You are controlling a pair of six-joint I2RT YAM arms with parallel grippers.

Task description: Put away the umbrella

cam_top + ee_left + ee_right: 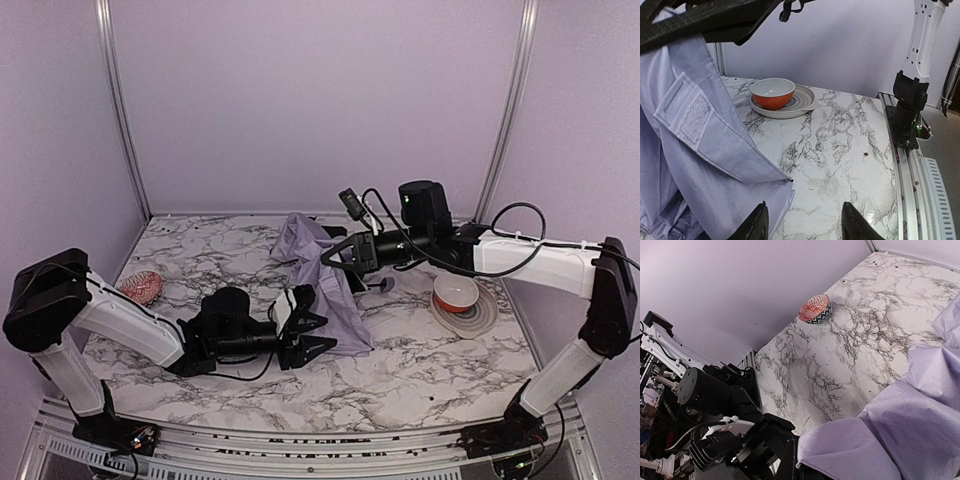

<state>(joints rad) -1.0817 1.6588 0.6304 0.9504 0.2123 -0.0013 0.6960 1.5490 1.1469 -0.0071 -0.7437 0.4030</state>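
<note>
umbrella (325, 290): crumpled lavender heap on the worktop (430, 370), well left of the orange bowl (456, 291). Long axis runs from the far side toward the near edge.
right claw (330, 255): clenched on the upper fabric, lifting that end, on the side facing the bowl.
left claw (325, 335): released, jaws apart, nothing in them. It sits at the umbrella's near end.
what matters next, imo: the hem is right beside the left claw's tips, so that arm is nearer the low end.

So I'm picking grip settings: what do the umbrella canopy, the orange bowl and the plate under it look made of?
The umbrella looks like thin matte woven fabric: soft folds, stitched strap. The bowl is probably glazed ceramic: glossy orange outside, white inside. The plate likely too: pale, faint rings.
</note>
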